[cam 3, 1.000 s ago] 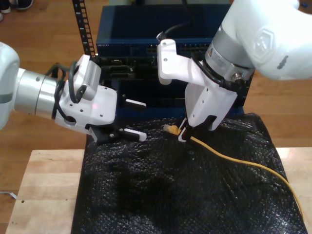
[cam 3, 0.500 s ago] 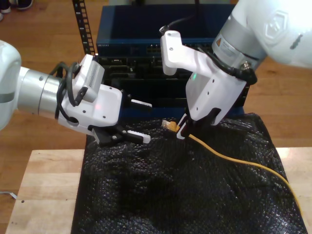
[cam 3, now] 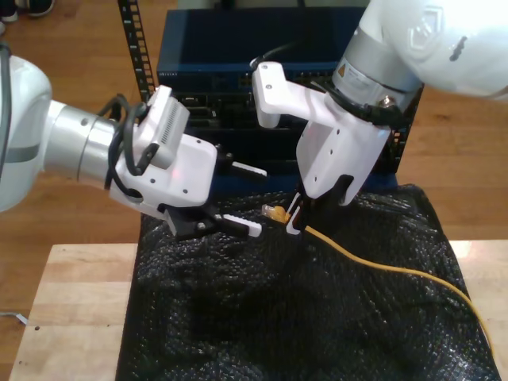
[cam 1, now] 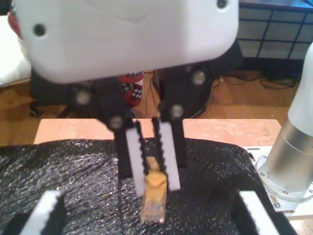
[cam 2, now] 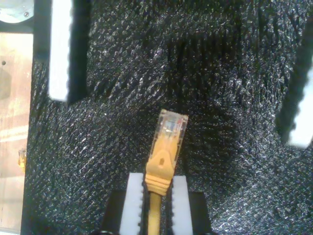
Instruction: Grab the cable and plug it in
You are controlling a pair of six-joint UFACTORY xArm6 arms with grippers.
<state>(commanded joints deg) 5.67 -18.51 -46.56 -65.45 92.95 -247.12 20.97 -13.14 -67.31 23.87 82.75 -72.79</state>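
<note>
My first gripper (cam 3: 295, 218) is shut on the yellow-orange cable (cam 3: 381, 266) just behind its clear plug (cam 3: 275, 212), holding it a little above the black mat. The first wrist view shows its fingers (cam 1: 168, 156) clamping the plug's boot (cam 1: 154, 193). The plug (cam 2: 168, 132) points toward my second gripper (cam 3: 244, 198), which stands open at the exterior view's left, its white pads (cam 2: 61, 49) spread wide on either side of the plug. From the first gripper the cable trails across the mat to the exterior view's lower right.
A black bubble-wrap mat (cam 3: 278, 317) covers the wooden table (cam 3: 71, 317). Behind the table stands a blue rack of network gear (cam 3: 222, 48) with rows of ports, and a black perforated rail (cam 3: 135, 40) rises beside it.
My second gripper has moved toward the exterior view's right, closer to the plug. My first gripper has raised the plug slightly and tilted.
</note>
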